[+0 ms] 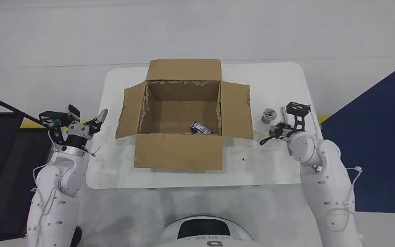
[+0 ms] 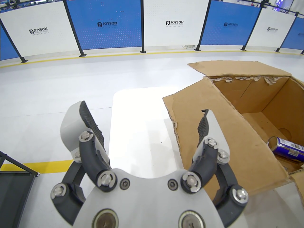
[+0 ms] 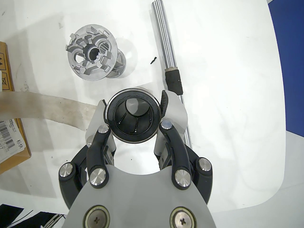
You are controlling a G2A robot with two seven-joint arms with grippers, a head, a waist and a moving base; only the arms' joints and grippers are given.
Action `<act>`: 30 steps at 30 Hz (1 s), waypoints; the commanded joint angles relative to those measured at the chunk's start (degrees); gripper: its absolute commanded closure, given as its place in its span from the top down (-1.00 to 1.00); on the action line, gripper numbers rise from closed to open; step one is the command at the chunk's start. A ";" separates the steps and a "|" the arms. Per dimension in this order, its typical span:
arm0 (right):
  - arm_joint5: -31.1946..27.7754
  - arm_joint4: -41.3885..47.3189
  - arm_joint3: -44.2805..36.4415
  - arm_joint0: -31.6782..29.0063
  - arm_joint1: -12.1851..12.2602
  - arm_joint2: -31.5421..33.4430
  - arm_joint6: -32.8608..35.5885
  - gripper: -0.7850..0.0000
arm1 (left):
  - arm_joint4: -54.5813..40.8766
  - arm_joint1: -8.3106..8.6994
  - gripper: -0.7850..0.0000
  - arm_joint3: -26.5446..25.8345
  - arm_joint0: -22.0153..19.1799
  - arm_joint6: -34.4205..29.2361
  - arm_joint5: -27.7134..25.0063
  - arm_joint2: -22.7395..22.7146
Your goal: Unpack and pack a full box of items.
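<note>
Cardboard box (image 1: 184,123): mid-table, all four flaps folded out. It holds one can (image 2: 285,149), lying on its side on the floor of the box near the front wall.

Steel items, on the table (image 1: 271,160) beside the box's right flap:
- Hub (image 3: 92,53), flanged, resting on the table.
- Rod (image 3: 166,46), polished, lying flat, with a dark wrap partway along it.
- Bearing (image 3: 131,137), a black sleeve, just beside both and apart from them.

Right gripper (image 3: 134,106): opening around the bearing, a pad on either side, low over the table. You cannot tell whether the bearing rests on the surface.

Left gripper (image 2: 144,115): spread wide and holding nothing, at the table's left edge outside the box's left flap.

Step in hand, as a judgement: you are at the pack stage, with the can in the box and the bearing next.

Next move calls for:
- Close firmly on the bearing before you lift it, clear of the rod so neither rolls.
- Put the bearing into the box. The can lies sideways there, so set the bearing down clear of it.
</note>
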 commanded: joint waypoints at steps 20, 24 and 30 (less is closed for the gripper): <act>-17.87 9.59 -26.52 -17.22 0.02 4.61 -26.15 1.00 | 0.00 0.00 1.00 0.00 0.00 0.00 0.00 0.00; -24.56 9.04 -26.01 -12.46 0.29 0.95 -24.01 1.00 | 0.00 0.00 1.00 0.00 0.00 0.00 0.00 0.00; -26.85 7.62 -18.91 5.17 -0.16 -11.65 -11.56 1.00 | 0.00 0.00 1.00 0.00 0.00 0.00 0.00 0.00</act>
